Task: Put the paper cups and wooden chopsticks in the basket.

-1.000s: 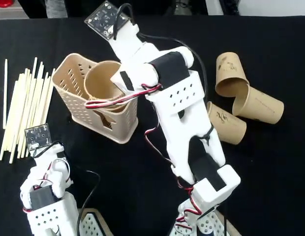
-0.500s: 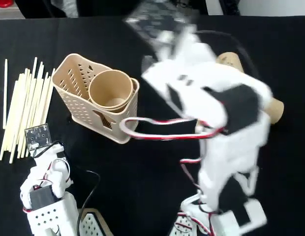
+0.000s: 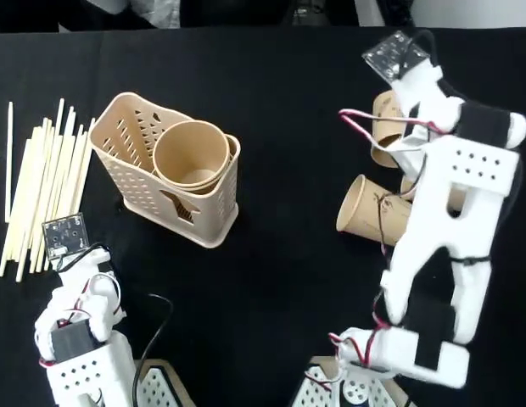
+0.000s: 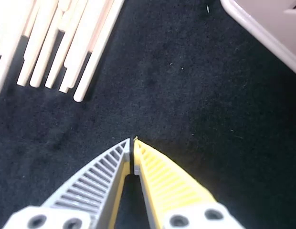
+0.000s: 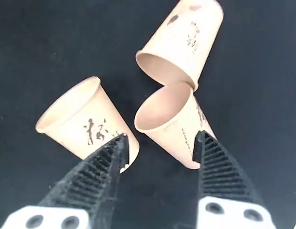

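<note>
Pincer talk first: the right pincer (image 5: 161, 138) is spread wide with nothing in it, hanging over three paper cups (image 3: 377, 212) that lie on their sides on the black table (image 5: 43, 38). The first cup (image 5: 86, 117) is partly behind one finger, the second cup (image 5: 174, 124) is under the gap, and the third cup (image 5: 184, 38) meets the second mouth to mouth. The left pincer (image 4: 132, 141) is closed tip to tip on nothing, over bare table near the ends of the wooden chopsticks (image 4: 67, 43), which lie loose beside the basket (image 3: 127, 136); the basket, holding nested cups (image 3: 191, 153), stands well apart from the fallen ones.
</note>
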Robot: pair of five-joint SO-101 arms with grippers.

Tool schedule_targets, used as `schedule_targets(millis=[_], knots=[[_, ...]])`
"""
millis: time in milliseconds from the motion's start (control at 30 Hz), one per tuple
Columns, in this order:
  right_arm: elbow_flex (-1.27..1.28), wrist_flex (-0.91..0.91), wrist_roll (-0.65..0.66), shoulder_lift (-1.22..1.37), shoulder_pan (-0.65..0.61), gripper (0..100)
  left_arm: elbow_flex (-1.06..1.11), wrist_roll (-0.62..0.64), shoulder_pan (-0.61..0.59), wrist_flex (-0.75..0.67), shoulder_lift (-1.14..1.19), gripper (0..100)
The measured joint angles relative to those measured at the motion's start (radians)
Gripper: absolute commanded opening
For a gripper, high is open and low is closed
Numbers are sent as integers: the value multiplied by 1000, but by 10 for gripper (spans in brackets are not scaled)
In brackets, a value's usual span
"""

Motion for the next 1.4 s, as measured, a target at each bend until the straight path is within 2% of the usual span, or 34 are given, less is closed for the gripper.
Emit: schedule_targets(millis=[400,733,967,1167,1300,1400], knots=[[0,-189,20,328,94,224,0,0,0,0,0,30],[0,-316,20,373,149,221,0,0,0,0,0,30],[0,-318,109,373,196,117,0,0,0,0,0,30],[0,-318,140,373,233,76,0,0,0,0,0,30],[0,-345,147,373,264,13,0,0,0,0,0,30],[0,-362,147,373,293,13,0,0,0,0,0,30]])
